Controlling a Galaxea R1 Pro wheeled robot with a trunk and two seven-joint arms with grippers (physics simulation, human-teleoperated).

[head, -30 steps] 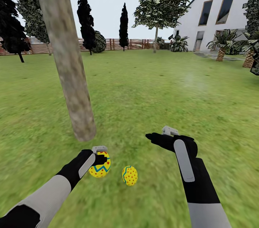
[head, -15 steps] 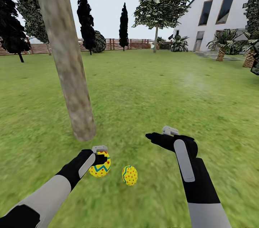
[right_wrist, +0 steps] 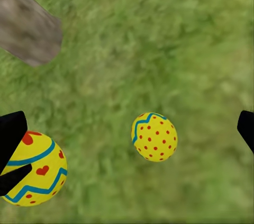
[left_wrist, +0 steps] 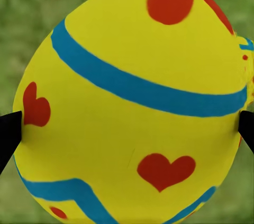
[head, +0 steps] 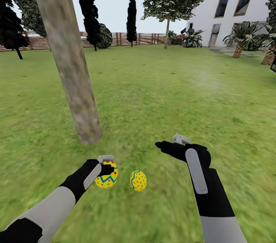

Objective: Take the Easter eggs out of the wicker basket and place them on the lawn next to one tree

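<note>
Our left pincer [head: 108, 167] pinched a hearts egg [head: 107, 175] near the trunk [head: 73, 82]; a dotted egg [head: 138, 181] lay beside it on the lawn [head: 172, 93], our right pincer [head: 163, 145] spread above.

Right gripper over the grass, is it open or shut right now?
Open: the right gripper has its two fingertips far apart, nothing between them.
</note>
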